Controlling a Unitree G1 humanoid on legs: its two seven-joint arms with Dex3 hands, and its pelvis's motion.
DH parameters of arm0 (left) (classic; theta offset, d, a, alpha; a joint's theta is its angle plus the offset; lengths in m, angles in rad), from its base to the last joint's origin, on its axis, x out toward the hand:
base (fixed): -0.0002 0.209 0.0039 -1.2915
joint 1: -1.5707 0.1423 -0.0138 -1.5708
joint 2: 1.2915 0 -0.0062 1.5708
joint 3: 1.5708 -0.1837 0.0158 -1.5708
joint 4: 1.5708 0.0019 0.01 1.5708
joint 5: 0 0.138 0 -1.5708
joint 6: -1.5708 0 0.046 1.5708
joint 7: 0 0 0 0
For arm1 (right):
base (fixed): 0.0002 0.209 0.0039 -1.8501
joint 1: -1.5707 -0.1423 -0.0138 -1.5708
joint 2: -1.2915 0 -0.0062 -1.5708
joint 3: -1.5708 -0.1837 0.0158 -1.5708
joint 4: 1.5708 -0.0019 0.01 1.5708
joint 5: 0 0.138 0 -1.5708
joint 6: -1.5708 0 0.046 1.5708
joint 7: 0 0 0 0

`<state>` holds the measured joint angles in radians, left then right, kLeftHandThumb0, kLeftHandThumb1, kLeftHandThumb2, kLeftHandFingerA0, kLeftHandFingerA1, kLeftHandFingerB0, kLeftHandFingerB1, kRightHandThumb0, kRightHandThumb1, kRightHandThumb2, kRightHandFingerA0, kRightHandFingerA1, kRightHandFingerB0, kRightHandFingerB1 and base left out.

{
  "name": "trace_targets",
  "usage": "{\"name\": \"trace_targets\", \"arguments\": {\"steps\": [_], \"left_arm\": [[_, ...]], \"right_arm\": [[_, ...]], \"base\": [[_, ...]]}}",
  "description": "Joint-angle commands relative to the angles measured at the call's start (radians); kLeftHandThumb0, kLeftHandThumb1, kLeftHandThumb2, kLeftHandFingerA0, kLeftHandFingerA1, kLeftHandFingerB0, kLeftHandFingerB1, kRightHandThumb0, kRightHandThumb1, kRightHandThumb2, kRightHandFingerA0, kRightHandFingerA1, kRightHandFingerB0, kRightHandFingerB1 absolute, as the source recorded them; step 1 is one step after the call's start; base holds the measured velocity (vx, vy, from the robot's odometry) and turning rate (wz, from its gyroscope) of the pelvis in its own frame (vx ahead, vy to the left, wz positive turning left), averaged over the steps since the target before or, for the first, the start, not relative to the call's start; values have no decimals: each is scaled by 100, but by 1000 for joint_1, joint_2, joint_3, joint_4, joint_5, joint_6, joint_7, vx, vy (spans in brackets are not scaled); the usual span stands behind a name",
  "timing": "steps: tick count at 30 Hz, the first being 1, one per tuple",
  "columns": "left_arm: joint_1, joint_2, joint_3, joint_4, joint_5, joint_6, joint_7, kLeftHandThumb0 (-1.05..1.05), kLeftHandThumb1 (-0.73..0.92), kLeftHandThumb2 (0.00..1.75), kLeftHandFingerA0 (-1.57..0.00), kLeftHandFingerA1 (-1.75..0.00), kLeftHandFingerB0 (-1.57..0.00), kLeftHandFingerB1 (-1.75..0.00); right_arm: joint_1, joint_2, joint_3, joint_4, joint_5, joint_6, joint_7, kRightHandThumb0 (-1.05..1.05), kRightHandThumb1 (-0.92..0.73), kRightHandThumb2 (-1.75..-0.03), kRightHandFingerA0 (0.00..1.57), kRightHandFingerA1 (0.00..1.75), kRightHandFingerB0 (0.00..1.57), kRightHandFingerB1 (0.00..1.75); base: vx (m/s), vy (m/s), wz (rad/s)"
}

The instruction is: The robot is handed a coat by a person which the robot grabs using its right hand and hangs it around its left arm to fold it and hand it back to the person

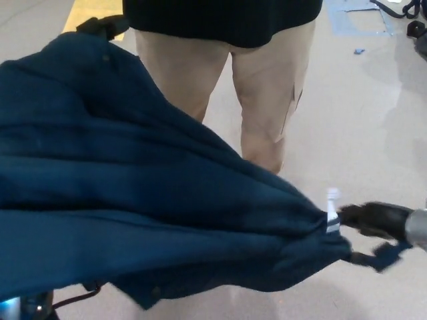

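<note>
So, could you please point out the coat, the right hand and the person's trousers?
coat (133, 187), head view, mid fabric.
right hand (373, 222), head view, its middle.
trousers (267, 93), head view, one thigh.
</note>
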<state>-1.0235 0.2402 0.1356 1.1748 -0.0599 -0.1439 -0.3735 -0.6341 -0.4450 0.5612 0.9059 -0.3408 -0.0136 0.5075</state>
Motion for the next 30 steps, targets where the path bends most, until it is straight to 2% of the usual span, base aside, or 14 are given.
{"name": "trace_targets", "arguments": {"steps": [1, 4, 6, 7, 13, 15, 18, 21, 23, 27, 30], "left_arm": [[-57, 41, 10, -48, -14, 9, -34, -36, 47, 103, 0, -48, 0, -47], [-57, 38, 12, -54, -16, 10, -42, -37, 46, 103, 0, -48, 0, -47], [-55, 38, 11, -58, -15, 8, -48, -37, 47, 103, 0, -48, 0, -47], [-56, 38, 10, -62, -15, 7, -49, -70, 76, 63, -18, -31, -20, -30], [-54, 31, 12, -80, -18, 4, -50, -69, 74, 63, -21, -31, -27, -32], [-52, 33, 15, -89, -21, 10, -52, -70, 74, 63, -20, -31, -26, -31], [-49, 34, 12, -97, -17, 8, -53, -69, 75, 63, -22, -31, -28, -31], [-51, 23, 12, -94, -20, 1, -58, -69, 75, 63, -22, -31, -27, -31], [-44, 25, 11, -102, -22, 3, -71, -70, 76, 63, -20, -30, -21, -30], [-25, 26, 2, -123, -17, -7, -84, -71, 77, 64, -19, -30, -22, -30], [-11, 20, 2, -143, -22, -7, -93, -72, 76, 63, -19, -30, -21, -30]], "right_arm": [[-42, -141, 73, 183, -107, -99, 223, -86, -58, -58, 0, 0, 0, 0], [-35, -162, 84, 210, -108, -144, 222, -86, -60, -59, 0, 0, 0, 0], [-35, -166, 77, 227, -100, -129, 235, -86, -59, -58, 0, 0, 0, 0], [-38, -167, 81, 247, -115, -108, 208, -85, -46, -84, 0, 0, 0, 0], [-55, -162, 105, 299, -182, -81, 107, -82, -49, -84, 0, 1, 0, 0], [-58, -127, 109, 325, -199, -61, 41, -83, -50, -84, 0, 0, 0, 0], [-39, -82, 16, 340, -132, -19, -72, -75, -49, -78, 0, 0, 0, 0], [-16, -57, -62, 335, -96, -9, -185, -84, -58, -86, 0, 0, 0, 1], [-3, -1, -155, 336, -35, 33, -277, -86, -76, -101, 0, 4, 0, 6], [40, 87, -297, 342, 44, 78, -416, -83, -84, -108, 0, 9, 0, 8], [90, 131, -368, 367, 77, 78, -490, -77, -80, -105, 0, 12, 2, 15]], "base": [[0, 0, 0], [0, 0, 0], [0, 0, 0], [0, 0, 0], [0, 0, 0], [0, 0, 0], [0, 0, 0], [0, 0, 0], [0, 0, 0], [0, 0, 0], [0, 0, 0]]}}
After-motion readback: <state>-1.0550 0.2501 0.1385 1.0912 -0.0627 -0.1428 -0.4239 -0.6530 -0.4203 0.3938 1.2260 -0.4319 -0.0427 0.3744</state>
